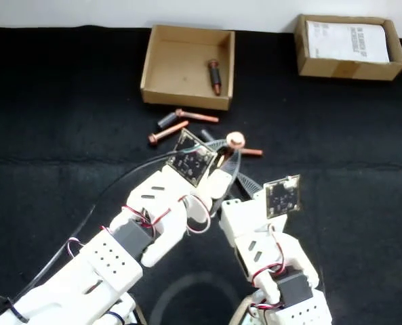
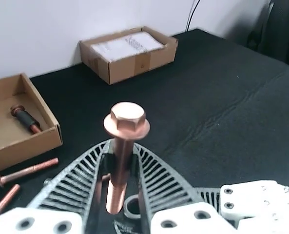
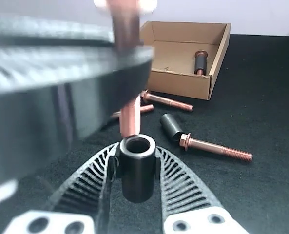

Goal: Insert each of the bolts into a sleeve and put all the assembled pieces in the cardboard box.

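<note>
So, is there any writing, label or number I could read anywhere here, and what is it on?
Nothing here can be read.
White sheet lying in the second cardboard box: lines of dark print, too blurred to read.
Held bolt: no marking to be seen on its head.
Held sleeve: plain dark surface, no marking to be seen.

Bench under black cloth, creased in places. Pale wall runs along the 12 o'clock edge. Dark cable hangs against it.
</note>
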Motion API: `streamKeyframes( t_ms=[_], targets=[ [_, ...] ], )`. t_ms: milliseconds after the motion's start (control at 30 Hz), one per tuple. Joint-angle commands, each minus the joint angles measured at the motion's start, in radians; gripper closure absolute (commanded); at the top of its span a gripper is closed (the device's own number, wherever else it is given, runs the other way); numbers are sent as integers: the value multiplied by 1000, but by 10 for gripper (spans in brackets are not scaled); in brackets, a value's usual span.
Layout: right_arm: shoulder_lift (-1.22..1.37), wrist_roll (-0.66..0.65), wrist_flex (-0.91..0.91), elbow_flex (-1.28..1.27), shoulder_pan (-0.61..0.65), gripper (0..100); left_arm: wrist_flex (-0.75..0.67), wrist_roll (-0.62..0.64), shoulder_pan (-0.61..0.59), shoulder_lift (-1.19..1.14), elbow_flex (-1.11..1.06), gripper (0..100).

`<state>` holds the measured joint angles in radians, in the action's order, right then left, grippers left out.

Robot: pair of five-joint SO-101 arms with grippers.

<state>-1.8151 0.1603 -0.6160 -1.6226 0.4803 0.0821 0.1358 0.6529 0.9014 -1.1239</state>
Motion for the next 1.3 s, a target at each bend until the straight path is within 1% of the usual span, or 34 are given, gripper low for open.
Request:
streamKeyframes(
  t_ms=[0, 433, 633, 767, 1267],
  targets=[
    [-16, -8, 24, -4, 5, 991, -37, 8, 19, 1, 77, 991],
    [-16, -11, 24, 1, 5, 991, -35, 6, 18, -1, 77, 991],
    [-16, -12, 24, 1, 5, 991, 8, 8, 19, 1, 45, 991],
    [-16, -12, 25, 4, 5, 991, 8, 8, 19, 1, 13, 991],
    [-18, -12, 25, 4, 4, 991, 12, 8, 19, 4, -4, 991]
  ],
)
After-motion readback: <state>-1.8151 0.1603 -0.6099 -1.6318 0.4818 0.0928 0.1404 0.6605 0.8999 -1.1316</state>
